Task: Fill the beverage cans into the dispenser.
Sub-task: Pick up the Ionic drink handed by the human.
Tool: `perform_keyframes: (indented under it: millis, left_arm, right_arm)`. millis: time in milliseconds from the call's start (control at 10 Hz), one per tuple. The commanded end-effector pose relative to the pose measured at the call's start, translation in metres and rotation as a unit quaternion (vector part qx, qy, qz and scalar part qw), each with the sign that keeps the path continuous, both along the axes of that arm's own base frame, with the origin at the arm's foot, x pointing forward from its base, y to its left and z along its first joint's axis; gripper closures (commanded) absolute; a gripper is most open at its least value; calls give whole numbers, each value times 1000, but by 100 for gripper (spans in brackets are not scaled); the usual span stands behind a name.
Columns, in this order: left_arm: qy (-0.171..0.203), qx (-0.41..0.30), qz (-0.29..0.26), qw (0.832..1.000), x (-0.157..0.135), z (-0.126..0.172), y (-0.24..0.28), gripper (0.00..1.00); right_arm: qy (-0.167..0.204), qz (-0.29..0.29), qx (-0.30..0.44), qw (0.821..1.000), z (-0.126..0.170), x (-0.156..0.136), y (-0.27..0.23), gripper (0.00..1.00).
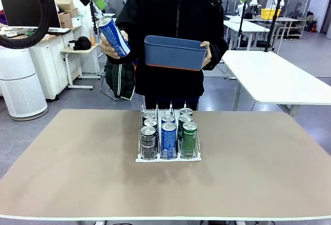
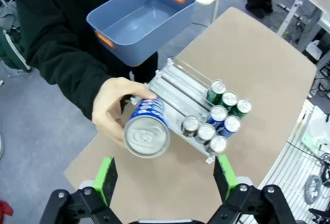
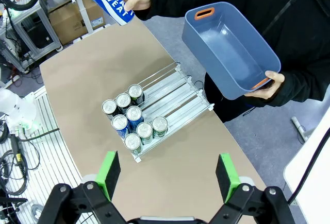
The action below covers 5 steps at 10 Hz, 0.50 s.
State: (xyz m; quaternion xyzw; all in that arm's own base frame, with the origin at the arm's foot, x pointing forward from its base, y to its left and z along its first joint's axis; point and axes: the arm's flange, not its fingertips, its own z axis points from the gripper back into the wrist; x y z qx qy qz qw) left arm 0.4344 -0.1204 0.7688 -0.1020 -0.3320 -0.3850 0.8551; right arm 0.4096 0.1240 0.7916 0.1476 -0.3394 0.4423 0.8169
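Eight cans [image 1: 168, 134] already loaded in the dispenser [image 1: 168, 156], which sits mid-bench [image 1: 77, 173] on the person's side of centre: three in the lane of patterned cans, two blue in the middle lane, three green in the third, all bunched at the robot's end. Lane space behind them toward the person open and bare in the right wrist view.

One more can, blue [image 2: 148, 128], held out in the person's hand [image 2: 114, 108], tilted, silver top aimed at the left pincer [image 2: 166, 175]. Seen from the left wrist: can just ahead of the green pads, roughly between them but not touching. Left pincer spread wide, holding nothing, high above the bench at the far left.

Bin [image 1: 175, 52] in the person's other hand, tipped toward the robot, inside bare; no further cans visible in it.

Right pincer [image 3: 167, 171] wide apart too, empty, raised well above the bench, looking down on the dispenser [image 3: 165, 100] and its cans [image 3: 131, 117].

Judged progress: most of the filling done, likely the last can now on offer. Left to do: close on the blue can, carry it down, set it upright into a lane — the blue lane by colour match, though that is a guess.
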Motion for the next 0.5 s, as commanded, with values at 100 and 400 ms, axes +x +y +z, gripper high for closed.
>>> perform_keyframes:
  millis: [100, 400]
  left_arm:
    - [-14, 43, 35, 998, 12, 1, -6, 0]
    - [-27, 46, 34, 998, 24, -9, -7, 0]
  right_arm:
    - [1, -1, 6, 1000, -1, 1, 0, 1]
    - [1, -1, 6, 1000, -1, 1, 0, 1]
